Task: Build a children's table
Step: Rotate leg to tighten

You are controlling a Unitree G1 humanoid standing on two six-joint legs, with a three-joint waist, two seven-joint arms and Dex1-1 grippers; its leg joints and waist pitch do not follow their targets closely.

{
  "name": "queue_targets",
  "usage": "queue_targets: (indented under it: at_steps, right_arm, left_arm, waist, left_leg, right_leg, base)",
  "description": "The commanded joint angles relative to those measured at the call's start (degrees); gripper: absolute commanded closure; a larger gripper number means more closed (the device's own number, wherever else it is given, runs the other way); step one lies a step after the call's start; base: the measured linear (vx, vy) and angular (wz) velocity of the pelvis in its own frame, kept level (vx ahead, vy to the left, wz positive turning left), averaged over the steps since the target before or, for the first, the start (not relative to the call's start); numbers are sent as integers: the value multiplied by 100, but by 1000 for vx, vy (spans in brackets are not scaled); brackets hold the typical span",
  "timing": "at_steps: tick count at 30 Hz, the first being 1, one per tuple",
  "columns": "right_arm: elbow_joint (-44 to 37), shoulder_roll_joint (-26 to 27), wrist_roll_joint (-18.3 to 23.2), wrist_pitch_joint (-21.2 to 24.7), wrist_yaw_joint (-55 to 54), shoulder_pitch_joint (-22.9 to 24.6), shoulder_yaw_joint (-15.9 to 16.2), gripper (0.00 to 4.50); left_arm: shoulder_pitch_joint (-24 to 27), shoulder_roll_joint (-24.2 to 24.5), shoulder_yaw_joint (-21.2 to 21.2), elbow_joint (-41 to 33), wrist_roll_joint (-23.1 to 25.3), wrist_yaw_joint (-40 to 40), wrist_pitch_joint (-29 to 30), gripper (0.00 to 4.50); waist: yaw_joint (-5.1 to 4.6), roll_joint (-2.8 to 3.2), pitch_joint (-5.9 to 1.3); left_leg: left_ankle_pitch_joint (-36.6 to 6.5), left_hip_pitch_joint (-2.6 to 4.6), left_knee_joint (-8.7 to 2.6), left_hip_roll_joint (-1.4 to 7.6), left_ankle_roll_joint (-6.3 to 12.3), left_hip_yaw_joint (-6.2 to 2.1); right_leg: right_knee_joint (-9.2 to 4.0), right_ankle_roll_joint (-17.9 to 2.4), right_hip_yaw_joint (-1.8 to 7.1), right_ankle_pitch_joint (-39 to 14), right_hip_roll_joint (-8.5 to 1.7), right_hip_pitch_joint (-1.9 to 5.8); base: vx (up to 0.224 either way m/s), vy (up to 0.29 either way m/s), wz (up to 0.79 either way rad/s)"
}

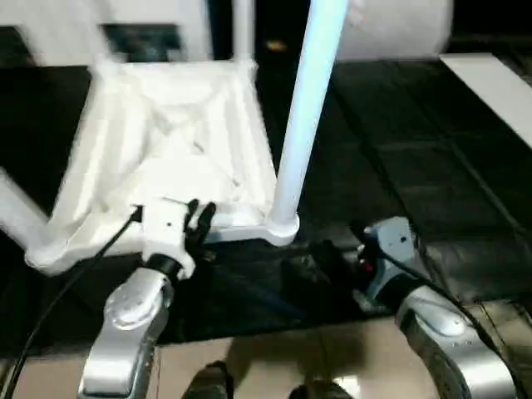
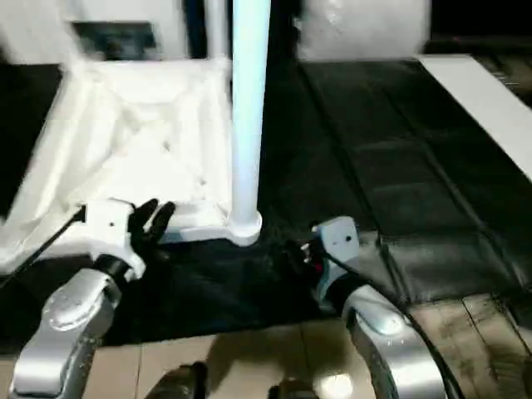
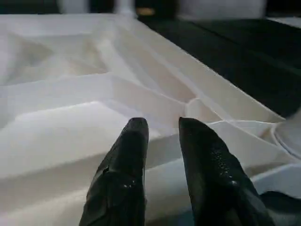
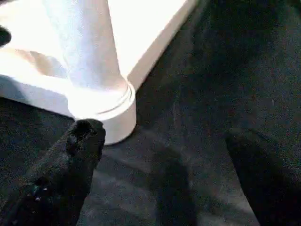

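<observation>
The children's table lies upside down on a black mat, its ribbed white top facing up. One long white leg stands upright in the near right corner socket. Another leg juts out at the near left corner, and more rise at the far corners. My left gripper is at the top's near rim, its fingers a narrow gap apart with nothing between them. Low on the mat, my right gripper stands wide open just in front of the socketed leg, holding nothing.
The black mat stretches to the right of the table. A white cushion lies at the back right and a white board along the right edge. Pale tiled floor is nearest me. A black cable trails from my left wrist.
</observation>
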Motion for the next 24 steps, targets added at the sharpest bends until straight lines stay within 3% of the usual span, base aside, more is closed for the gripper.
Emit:
queue_targets:
  at_steps: [1,2,3,4,5,6,7,8,9,10,11,12,13,14,15,17,20,24]
  right_arm:
    - [-37,-19,41,-53,10,73,-88,0]
    - [-32,-24,45,-52,14,73,-89,0]
    - [-20,-47,46,-48,27,73,-80,0]
    - [-20,-47,46,-48,27,73,-80,0]
    - [-17,-48,42,-52,32,76,-78,0]
    - [-18,-50,92,-32,80,86,-73,0]
    - [-35,-59,158,-14,138,94,-78,0]
    - [-35,-59,158,-14,138,94,-78,0]
    - [-64,-73,239,0,203,105,-91,0]
    - [-81,-82,280,3,234,114,-97,0]
    - [-123,-93,373,35,284,113,-142,0]
    - [-149,-100,433,56,312,115,-173,0]
    - [-172,-126,469,48,351,103,-199,0]
    - [-188,-166,489,26,404,89,-214,0]
    - [-181,-235,454,-79,486,59,-194,0]
    - [-170,-259,426,-137,518,49,-178,0]
    - [-77,-353,435,-236,707,-49,-70,0]
    - [5,-360,549,-214,810,-123,-25,0]
  left_arm:
    - [57,5,-66,-86,18,49,16,324]
    - [74,4,-62,-82,42,67,-29,324]
    - [113,16,-66,-56,81,106,-149,324]
    - [114,16,-66,-56,82,106,-152,324]
    - [125,21,-67,-49,86,103,-178,324]
    - [142,-13,-29,-47,58,127,-169,324]
    - [153,-26,-8,-51,37,118,-182,324]
    - [153,-26,-8,-51,37,118,-182,324]
    - [178,-24,4,-58,33,103,-204,324]
    - [197,-19,5,-64,33,94,-221,304]
    - [251,-5,21,-82,-22,37,-238,289]
    - [292,8,26,-90,-65,3,-260,289]
    - [340,5,52,-118,-113,-9,-282,283]
    - [385,3,77,-153,-160,-25,-300,268]
    - [429,22,100,-184,-149,-14,-339,252]
    - [440,38,101,-185,-116,-4,-362,241]
    - [462,108,139,-150,-84,-60,-410,208]
    - [499,348,78,-138,-109,-334,-389,177]
  waist:
    - [102,-233,-348]
    - [202,-253,-312]
    - [278,-281,-309]
    - [307,-259,-358]
    - [305,-250,-330]
    - [283,-107,-329]
    - [263,7,-373]
    - [195,4,-370]
    - [34,156,-444]
    - [56,168,-421]
    - [40,109,-363]
    - [67,65,-311]
    - [72,51,-289]
    - [77,14,-254]
    - [75,22,-233]
    - [71,27,-240]
    - [81,40,-319]
    - [122,43,-392]
  left_leg:
    - [-589,-71,242,187,743,394]
    - [-438,-109,352,179,607,461]
    - [-562,-160,467,194,516,552]
    - [-614,-185,480,219,467,594]
    - [-462,-47,269,234,271,663]
    - [-459,145,-35,435,134,653]
    - [-474,278,-118,635,130,599]
    - [-624,390,-224,892,344,491]
    - [-353,514,-301,1330,811,214]
    - [-462,497,-295,1272,897,265]
    - [-881,386,-310,1124,840,394]
    - [-1360,348,-338,1006,638,513]
    - [-1576,365,-345,983,524,557]
    - [-1854,394,-355,958,345,626]
    - [-2048,404,-375,959,188,677]
    - [-2248,409,-415,980,16,707]
    - [-2032,393,-443,1003,-9,735]
    - [-1515,388,-404,988,183,803]
  right_leg:
    - [-973,814,822,661,-1124,397]
    - [-998,1603,818,834,-1106,322]
    - [-956,2344,896,1228,-1086,361]
    - [-803,2219,810,2253,-1098,539]
    - [-724,1693,554,3041,-851,537]
    - [-698,1085,353,3057,-654,485]
    - [-656,854,283,2890,-593,427]
    - [-607,726,236,2587,-558,341]
    - [-487,-247,193,1761,-748,217]
    - [-564,-527,201,1515,-780,210]
    - [-679,-959,269,1142,-878,289]
    - [-790,-1158,300,526,-915,347]
    - [-837,-1192,307,101,-912,334]
    - [-920,-1176,320,-754,-909,312]
    - [-958,-1097,318,-1368,-884,275]
    - [-993,-921,314,-1816,-861,237]
    - [-952,-868,296,-1151,-823,243]
    - [-898,-995,300,-353,-838,245]
  base:
    - [49,-238,26]
    - [35,-202,0]
    - [4,-132,1]
    - [4,-132,1]
    - [-4,-52,-3]
    - [0,0,0]
    - [0,0,0]
    - [0,0,0]
    - [-42,54,2]
    - [-42,54,2]
    - [-51,64,1]
    - [-68,54,3]
    - [-68,54,3]
    - [-54,42,5]
    - [0,0,0]
    - [0,0,0]
    - [0,0,0]
    - [0,0,0]
